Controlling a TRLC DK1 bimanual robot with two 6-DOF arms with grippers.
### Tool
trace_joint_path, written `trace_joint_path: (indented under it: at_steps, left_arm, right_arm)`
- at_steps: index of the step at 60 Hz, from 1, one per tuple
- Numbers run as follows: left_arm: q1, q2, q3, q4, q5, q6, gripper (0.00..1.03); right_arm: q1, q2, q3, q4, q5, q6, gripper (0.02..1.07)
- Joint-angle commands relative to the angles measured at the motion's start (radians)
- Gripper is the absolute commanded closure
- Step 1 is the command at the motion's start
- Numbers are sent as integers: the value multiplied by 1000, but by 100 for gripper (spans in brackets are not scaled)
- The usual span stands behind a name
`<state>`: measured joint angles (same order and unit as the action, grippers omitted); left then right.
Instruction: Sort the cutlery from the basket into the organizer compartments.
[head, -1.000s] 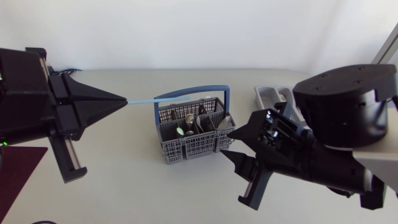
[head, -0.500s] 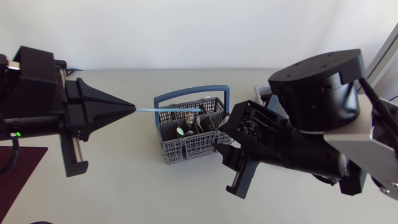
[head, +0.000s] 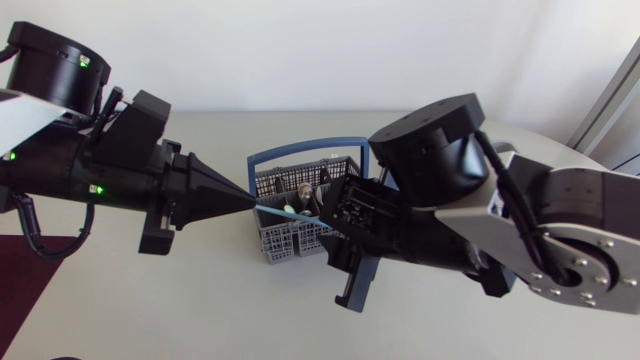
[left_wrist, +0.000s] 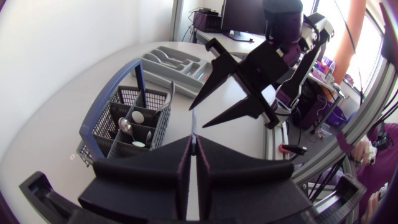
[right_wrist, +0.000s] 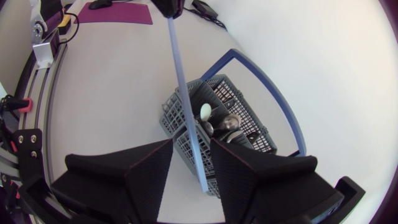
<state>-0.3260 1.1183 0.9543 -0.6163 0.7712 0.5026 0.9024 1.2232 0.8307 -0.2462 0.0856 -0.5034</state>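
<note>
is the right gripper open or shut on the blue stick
Open: in the right wrist view the right gripper has its fingers apart, the blue stick between them touching neither. The left gripper grips it.

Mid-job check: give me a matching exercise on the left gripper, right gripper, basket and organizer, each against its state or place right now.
Things:
1. left gripper
2. right gripper
3. basket
4. organizer

States or places:
A. open, fingers on either side of the blue utensil's free end
B. grey tray lying beyond the basket
C. shut on the blue utensil
D. blue handle upright, spoons inside

Pairs: 1-C, 2-A, 3-D, 4-B
</note>
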Motion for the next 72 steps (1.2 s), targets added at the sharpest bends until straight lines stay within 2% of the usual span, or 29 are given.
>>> trace_joint_path:
  at_steps: [1,16,22,26,27,34,37,52,57,60,68,72]
  left_arm:
    - [10,37,52,-28,34,-38,100]
    - [12,77,61,-62,68,-29,100]
    - [35,95,58,-66,77,-15,100]
    - [47,109,63,-68,82,-12,100]
    - [53,113,64,-68,85,-10,100]
    - [67,129,70,-69,88,-3,100]
    - [73,135,74,-69,92,-3,100]
    - [91,143,109,-83,109,-19,99]
    - [100,143,129,-82,111,-44,81]
    - [113,143,150,-77,111,-76,64]
    - [150,140,210,-3,115,-200,41]
    - [180,126,230,84,125,-302,36]
  right_arm:
    - [9,45,36,30,-4,-24,60]
    - [7,131,85,56,0,-47,60]
    - [12,148,91,61,3,-50,61]
    - [20,154,94,61,3,-50,71]
    - [23,156,94,61,3,-50,77]
    - [26,156,94,56,2,-49,91]
    - [29,154,91,51,2,-49,101]
    - [43,137,79,22,-4,-46,101]
    - [43,127,73,16,-9,-44,102]
    - [43,116,67,10,-10,-41,102]
    - [43,81,42,-13,-27,-34,102]
    - [43,53,15,-21,-30,-32,102]
